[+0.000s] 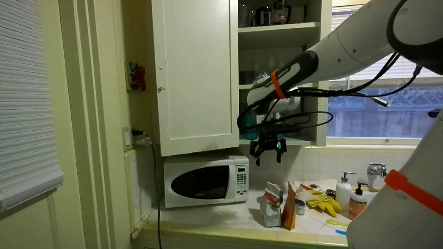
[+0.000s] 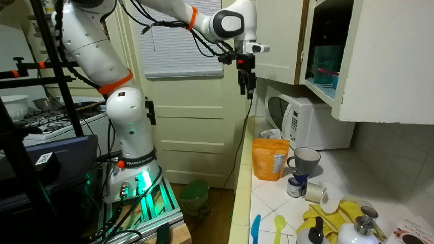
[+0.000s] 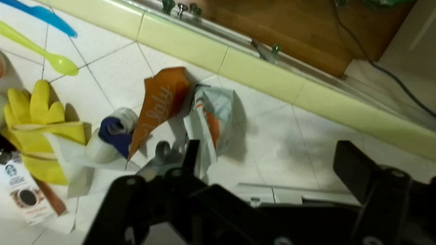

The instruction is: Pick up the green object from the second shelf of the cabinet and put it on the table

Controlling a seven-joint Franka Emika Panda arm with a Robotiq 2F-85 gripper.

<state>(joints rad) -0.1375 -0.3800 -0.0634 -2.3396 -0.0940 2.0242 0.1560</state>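
The cabinet (image 1: pixel 197 72) is white with its door standing open; its side also shows in an exterior view (image 2: pixel 390 61). The second shelf (image 1: pixel 244 86) is a thin white board partly hidden behind my arm. The small light-green object shows only in the first exterior view. A teal container (image 2: pixel 327 64) stands on the cabinet's bottom board. My gripper (image 1: pixel 268 159) points down, open and empty, in front of the cabinet's lower edge and above the table (image 1: pixel 221 221). In the wrist view the spread fingers (image 3: pixel 268 153) have bare tiles between and below them.
A white microwave (image 1: pixel 207 183) stands under the cabinet door. An orange pouch (image 2: pixel 270 158), a silver bag (image 3: pixel 218 112), a grey mug (image 2: pixel 307 161), yellow gloves (image 3: pixel 37 129), a lime spoon (image 2: pixel 279 223), a blue knife (image 2: pixel 255 227) and soap bottles (image 1: pixel 343 190) stand or lie on the counter.
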